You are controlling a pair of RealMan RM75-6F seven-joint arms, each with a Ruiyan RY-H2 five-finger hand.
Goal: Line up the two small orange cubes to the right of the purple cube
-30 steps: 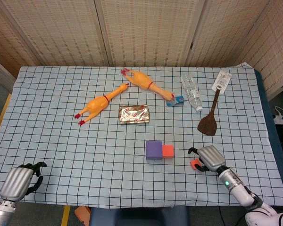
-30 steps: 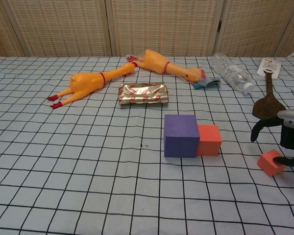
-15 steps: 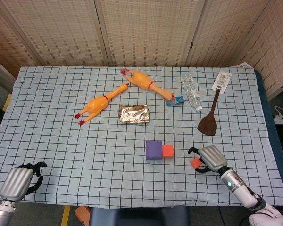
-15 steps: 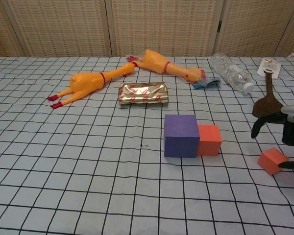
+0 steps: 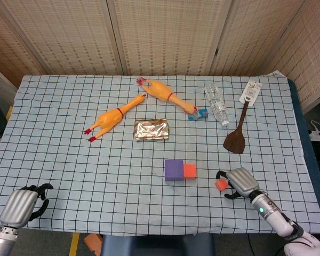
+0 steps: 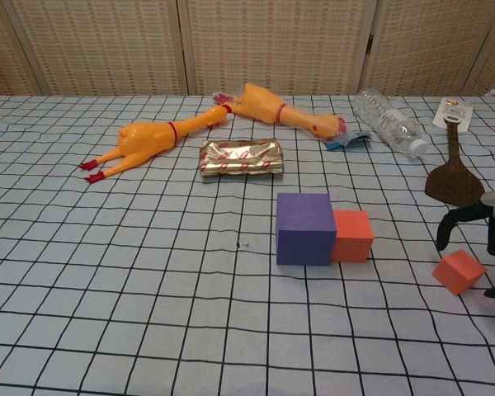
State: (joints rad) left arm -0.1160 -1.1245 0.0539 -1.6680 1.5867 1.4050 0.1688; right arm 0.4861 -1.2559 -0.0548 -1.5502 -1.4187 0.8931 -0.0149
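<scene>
The right hand (image 5: 240, 183), fingers spread and holding nothing beside the loose small orange foam cube (image 5: 221, 184), may knock it further from the purple foam cube (image 5: 174, 169).

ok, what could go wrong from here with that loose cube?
1. The loose orange cube lies tilted between the right hand's fingers, apparently ungripped; closing could flick it away.
2. Sliding it in could bump the placed orange cube away from the purple cube.

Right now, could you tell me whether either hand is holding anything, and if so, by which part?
Nothing is held. The right hand is open beside the loose orange cube, fingers apart and off it. The left hand holds nothing, fingers curled.
</scene>
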